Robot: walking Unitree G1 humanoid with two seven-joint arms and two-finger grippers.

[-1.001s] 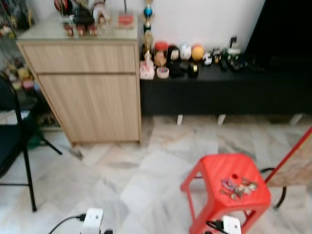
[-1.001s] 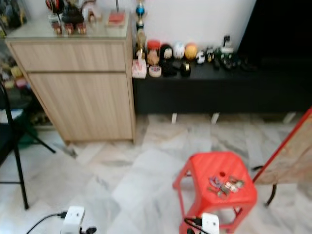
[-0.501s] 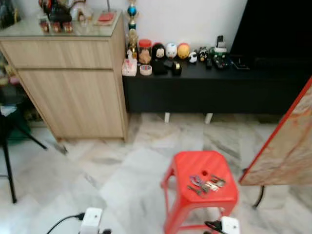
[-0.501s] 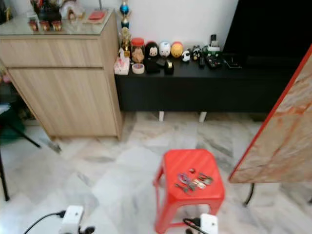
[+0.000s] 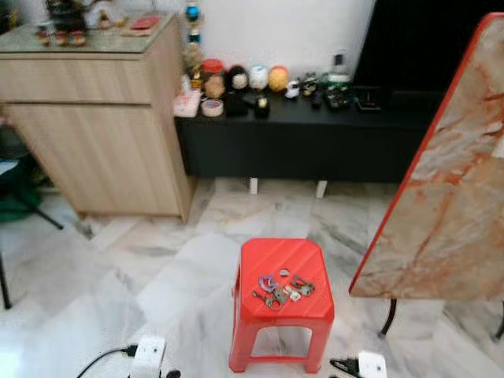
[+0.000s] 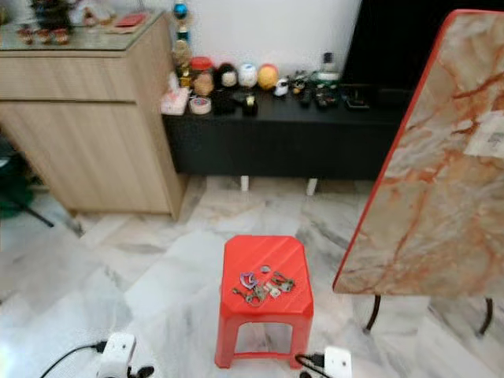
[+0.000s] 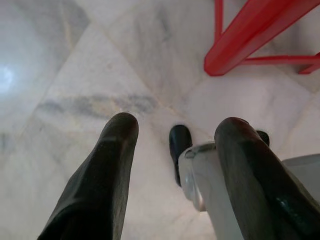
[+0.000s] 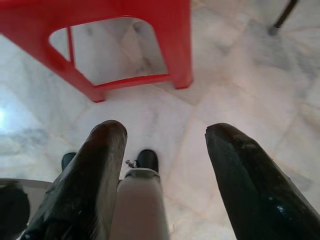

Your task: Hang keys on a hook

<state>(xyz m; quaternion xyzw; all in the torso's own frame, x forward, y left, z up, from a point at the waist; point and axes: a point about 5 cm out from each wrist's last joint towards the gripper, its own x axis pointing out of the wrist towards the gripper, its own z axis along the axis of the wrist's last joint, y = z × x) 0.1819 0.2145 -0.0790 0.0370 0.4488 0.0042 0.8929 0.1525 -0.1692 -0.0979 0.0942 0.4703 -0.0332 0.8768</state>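
Note:
A bunch of keys [image 5: 277, 289] lies on top of a red plastic stool [image 5: 280, 268] on the marble floor, straight ahead of me. The keys [image 6: 263, 286] include a purple ring and several metal pieces. Both arms hang low at my sides. My left gripper [image 7: 175, 150] is open over bare floor, with a red stool leg [image 7: 250, 35] nearby. My right gripper [image 8: 165, 145] is open too, and the stool's base [image 8: 120, 50] lies beyond its fingers. I can make out no hook.
A marble-patterned tabletop with a red rim [image 5: 441, 181] leans tilted at the right on thin black legs. A wooden cabinet [image 5: 94, 118] stands at the back left beside a low black bench [image 5: 315, 134] crowded with small ornaments. A dark chair leg [image 5: 4, 283] is at far left.
The camera has moved right: the stool with the keys has shifted from lower right to centre, and the tilted tabletop has come into fuller view. The keys have not moved on the stool.

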